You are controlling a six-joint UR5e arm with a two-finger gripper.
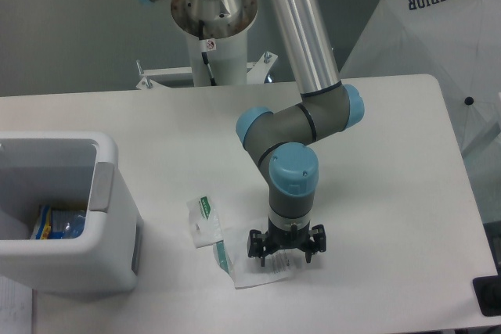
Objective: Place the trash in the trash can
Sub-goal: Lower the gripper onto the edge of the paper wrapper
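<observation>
I have the table (391, 193) in front of me with the bin (66, 224) sitting at its left edge, open side up so anything dropped from above lands inside; something blue and yellow already lies at the bottom, though I cannot tell what it is. The arm (301, 127) folds down from the back mount so the wrist points straight at the tabletop, which suits a pinch from above on flat trash. The gripper (286, 256) sits low over the right part of the nearer wrapper (250, 260), fingers spread apart, holding nothing; whether the tips touch the sheet I cannot tell. That wrapper lies flat near the front edge, its left end partly overlapping the second wrapper (203, 220), which lies between it and the bin. I see no bottle on the table.
</observation>
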